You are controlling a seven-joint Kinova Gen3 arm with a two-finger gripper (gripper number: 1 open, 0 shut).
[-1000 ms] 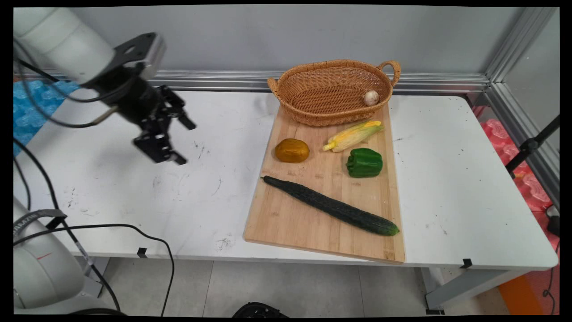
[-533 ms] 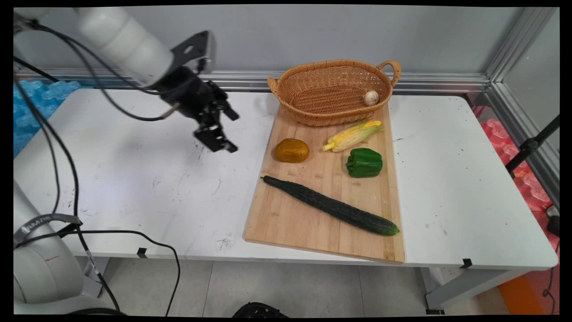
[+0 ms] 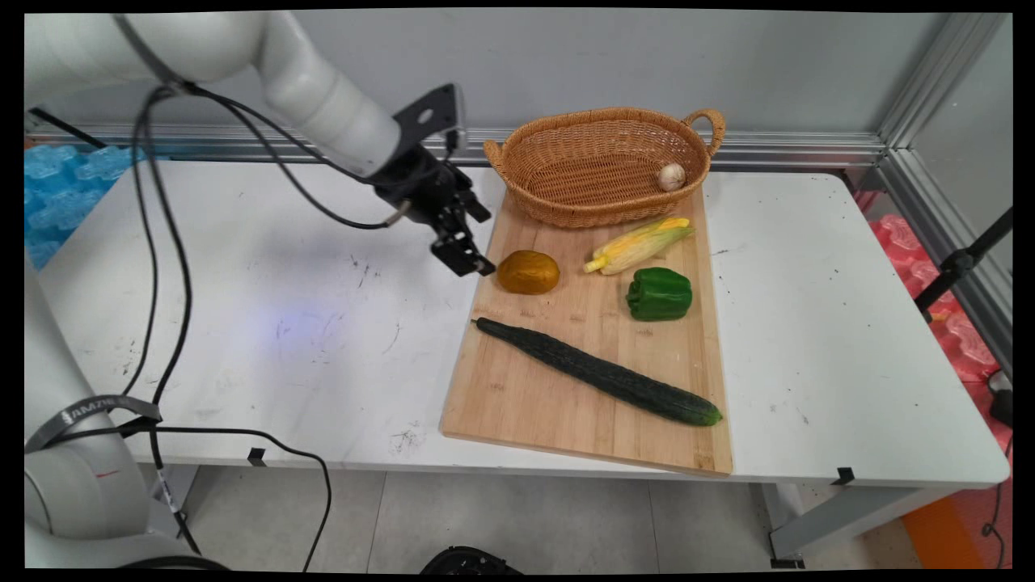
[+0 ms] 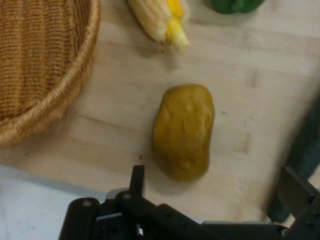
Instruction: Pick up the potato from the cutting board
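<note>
White table [image 3: 242,323] fills most of the main view; wooden cutting board [image 3: 566,388] lies centre-right on it, long axis running from lower frame up toward the wall. Wicker basket [image 3: 598,166] sits on the board's upper end w/ a small pale garlic bulb [image 3: 672,176] inside at right.

Change: a second ago the gripper [image 3: 469,242] hung over bare table at frame left; half a sec ago it was mid-table; now it's at the board's left edge, just beside the potato [image 3: 528,272]. Arm has swept left to right, ending nearest the potato — not touching it as far as I can tell. Nothing on the board has shifted.

Cucumber [image 3: 598,372] – longest item, lies diagonal, upper left to lower right across the board's middle. Corn [image 3: 639,245] slants lower left to upper right, below the basket. Green pepper [image 3: 660,294] right of centre, just under the corn.

Potato: upper left part of the board, long axis roughly left-right in main view. In hand view the potato [image 4: 183,131] sits mid-frame, long axis near vertical, slightly tilted, directly ahead of the gripper [image 4: 215,192]. Fingers spread wide, nothing between them – one fingertip [image 4: 137,179] at lower centre-left, the other at lower right.
</note>
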